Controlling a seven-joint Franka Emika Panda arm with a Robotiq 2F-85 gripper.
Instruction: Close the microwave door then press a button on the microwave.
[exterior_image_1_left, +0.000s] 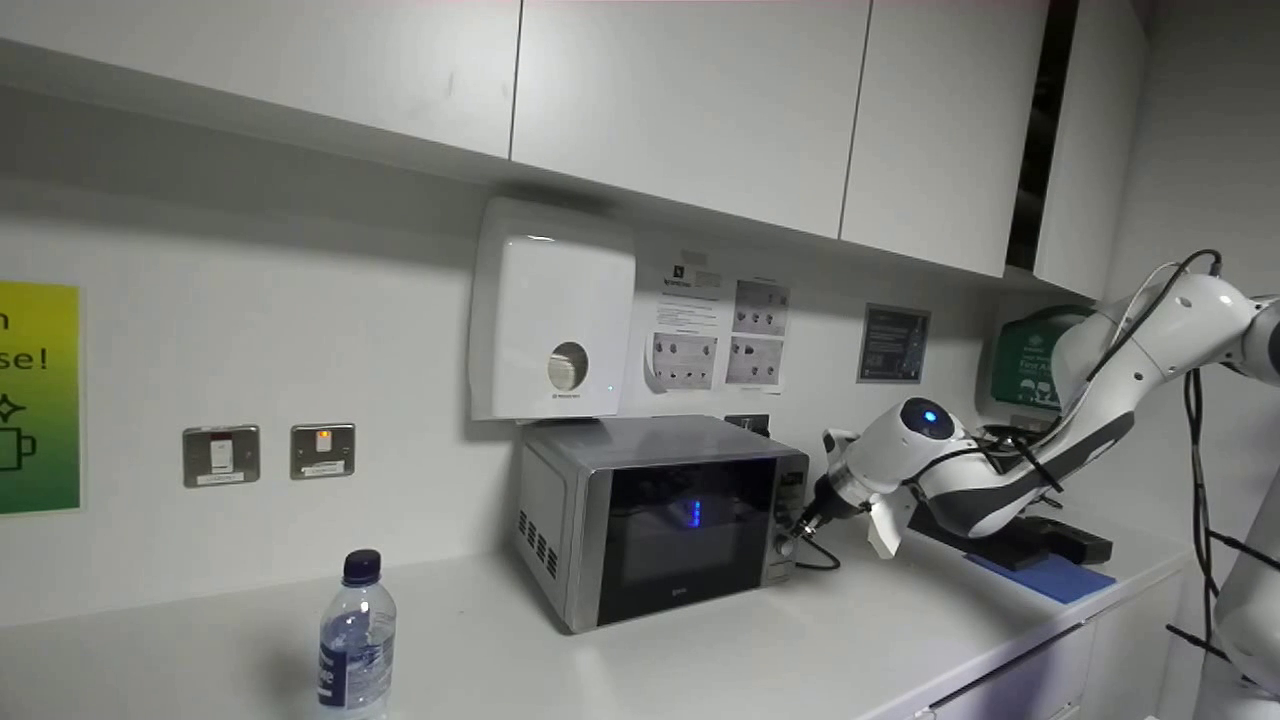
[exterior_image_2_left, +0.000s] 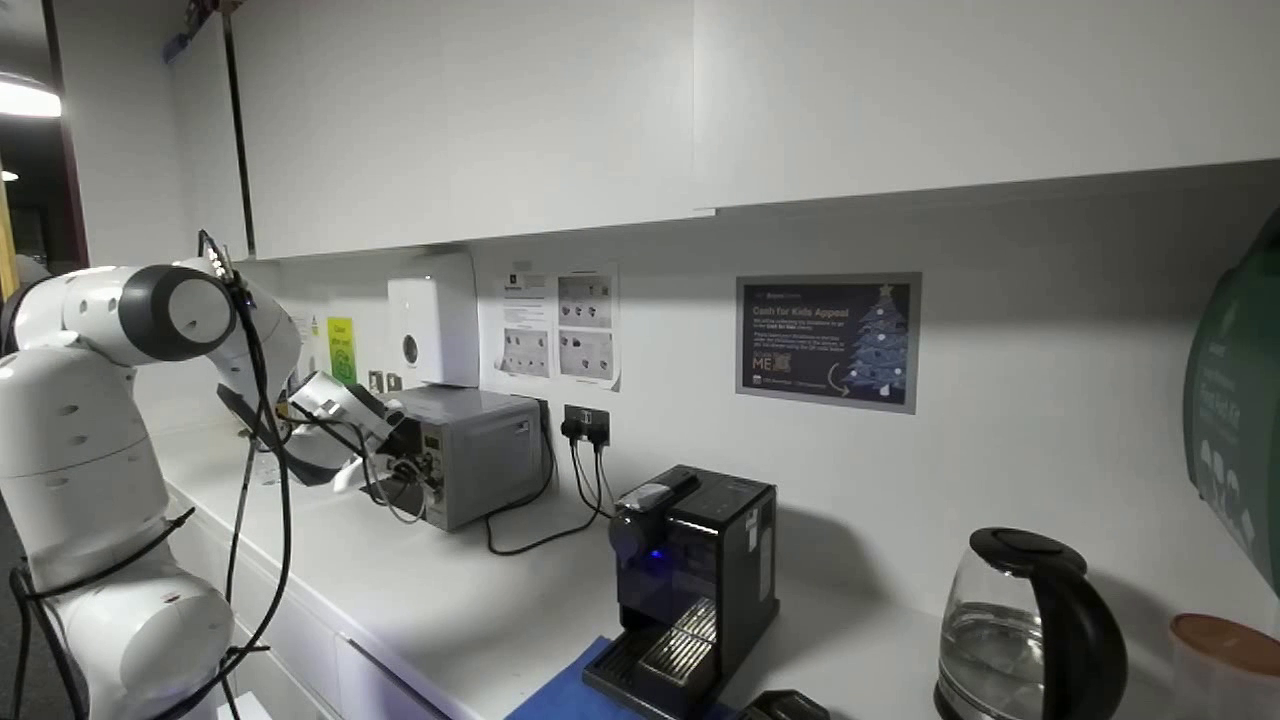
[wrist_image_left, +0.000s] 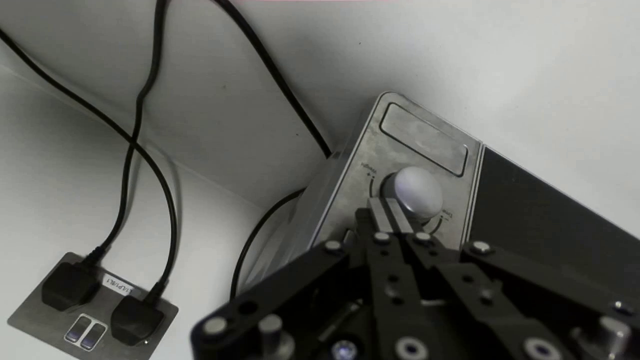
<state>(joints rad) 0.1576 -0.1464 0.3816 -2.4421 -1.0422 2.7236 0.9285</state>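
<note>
Kettle (exterior_image_2_left: 1005, 635), microwave (exterior_image_1_left: 665, 530) and wall dispenser (exterior_image_1_left: 556, 305) suggest an office kitchen.

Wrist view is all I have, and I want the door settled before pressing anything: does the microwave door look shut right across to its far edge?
Observer: It looks so: in an exterior view the microwave door sits flush, with no gap visible along the edge farthest from the knob.
Operator: Good. Is anything standing out past that edge?
Observer: Yes, a capped bottle stands upright on the counter, apart from the door.
Operator: And on the side of the wall plugs?
Observer: In an exterior view, a black coffee machine stands on that side, apart from the microwave.
</note>
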